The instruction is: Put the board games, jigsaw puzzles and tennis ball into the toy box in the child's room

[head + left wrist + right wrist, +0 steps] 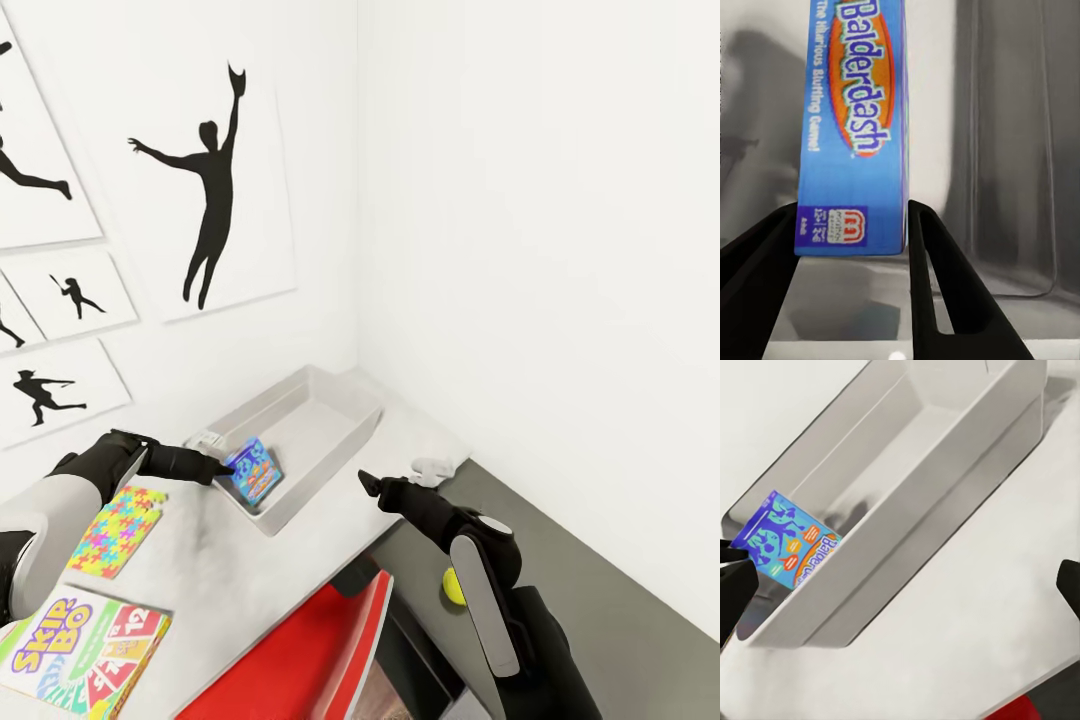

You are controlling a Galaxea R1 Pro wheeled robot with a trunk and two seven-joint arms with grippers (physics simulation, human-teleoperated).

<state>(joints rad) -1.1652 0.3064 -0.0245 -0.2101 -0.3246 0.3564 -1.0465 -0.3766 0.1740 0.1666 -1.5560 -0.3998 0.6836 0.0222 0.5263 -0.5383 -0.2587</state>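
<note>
The light grey toy box (318, 420) (945, 502) sits on the table (230, 570) in the room's corner. My left gripper (226, 464) (852, 216) is shut on the blue board game (252, 470) (855, 135) (787, 542), holding it on edge and tilted inside the near end of the toy box. My right gripper (368, 484) (900, 592) hovers open beside the toy box, holding nothing. A jigsaw puzzle (115, 530) and the Skip-Bo board game (85, 650) lie flat on the table under my left arm. The tennis ball (453, 585) rests on the dark lower section by my right arm.
White walls close in behind and to the right of the toy box, with black silhouette pictures (210, 180) on the left wall. A red object (300, 650) stands below the table's front edge. A small pale object (430, 468) lies near the desk's step down to the dark grey section (600, 570).
</note>
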